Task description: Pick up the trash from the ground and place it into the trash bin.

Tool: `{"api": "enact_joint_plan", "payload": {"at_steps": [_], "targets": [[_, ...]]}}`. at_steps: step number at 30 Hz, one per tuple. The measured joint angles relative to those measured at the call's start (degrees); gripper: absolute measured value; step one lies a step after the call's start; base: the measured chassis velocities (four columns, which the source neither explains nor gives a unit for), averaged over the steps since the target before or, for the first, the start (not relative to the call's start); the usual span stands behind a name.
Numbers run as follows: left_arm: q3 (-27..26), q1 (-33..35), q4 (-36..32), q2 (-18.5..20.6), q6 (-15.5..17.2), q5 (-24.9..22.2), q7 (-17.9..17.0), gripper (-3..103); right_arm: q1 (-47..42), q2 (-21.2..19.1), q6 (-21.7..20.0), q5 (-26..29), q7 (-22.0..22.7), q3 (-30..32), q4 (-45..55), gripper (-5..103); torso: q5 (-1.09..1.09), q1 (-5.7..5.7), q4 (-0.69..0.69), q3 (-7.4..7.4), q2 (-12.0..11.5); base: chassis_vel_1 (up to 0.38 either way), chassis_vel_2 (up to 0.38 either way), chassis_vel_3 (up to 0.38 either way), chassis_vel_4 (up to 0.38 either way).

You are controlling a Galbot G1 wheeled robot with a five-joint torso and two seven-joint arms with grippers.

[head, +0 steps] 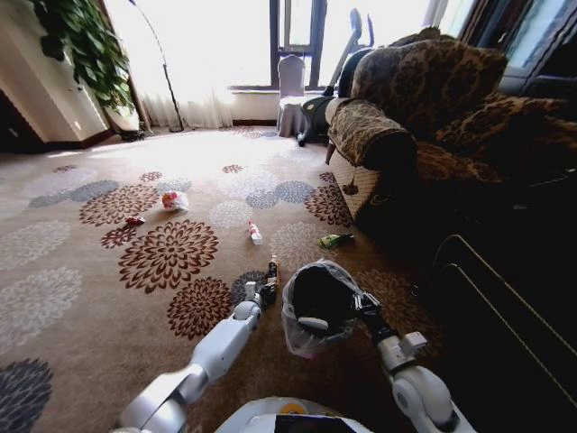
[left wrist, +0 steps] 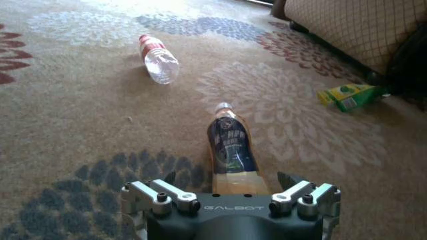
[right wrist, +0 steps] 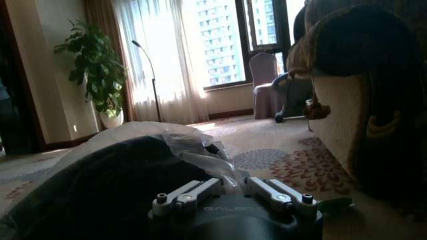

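Trash strewn over the carpet (head: 81, 298): dark-labelled bottle (left wrist: 230, 150) lying on its side, cap pointing away from the robot; clear bottle (left wrist: 159, 59) farther out; green packet (left wrist: 350, 95) close to the foot of the sofa (left wrist: 353, 30); crumpled white-and-red wrapper (head: 175, 200) well out toward the window side of the floor.

Left claw (left wrist: 230, 186) low over the carpet, spread wide, fingers (left wrist: 288, 178) on either side of the dark-labelled bottle's base, not yet touching it. Probably lined up along the bottle's length so as to close across its narrow width.

Right claw (right wrist: 233, 192) pressed onto the rim of the trash bin (head: 315, 307), pinching rim and crinkled bag together. Bin kept just beside the left arm, mouth tilted toward it, likely to make the drop short once the bottle is lifted.

From the head: both arms at once, bin and bottle close together, wrapper far off. From the left wrist: the gap between fingers and bottle, hard to judge from the head. From the right wrist: the pinch on the bag-lined rim, with window and potted plant (right wrist: 97, 65) beyond.
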Motion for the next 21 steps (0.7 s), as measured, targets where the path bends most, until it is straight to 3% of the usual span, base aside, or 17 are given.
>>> {"api": "enact_joint_plan", "payload": {"at_steps": [11, 21], "targets": [[0.57, -1.45, 2.91, -2.01, 0.04, -0.15, 0.63, 100, 0.23, -0.47, 0.64, 0.17, 0.01, 0.38, -0.31, 0, -0.01, 0.01, -0.01, 0.01, 0.0, -0.071, 0.009, 0.075, -0.011], [-0.45, -1.39, 5.96, -4.03, 1.11, 0.63, -3.45, 98, 0.14, -0.86, 0.75, 0.19, 0.0, 0.39, -0.43, 0, -0.01, 0.0, 0.0, 0.0, 0.0, 0.0, 0.0, 0.0, 0.0]]}}
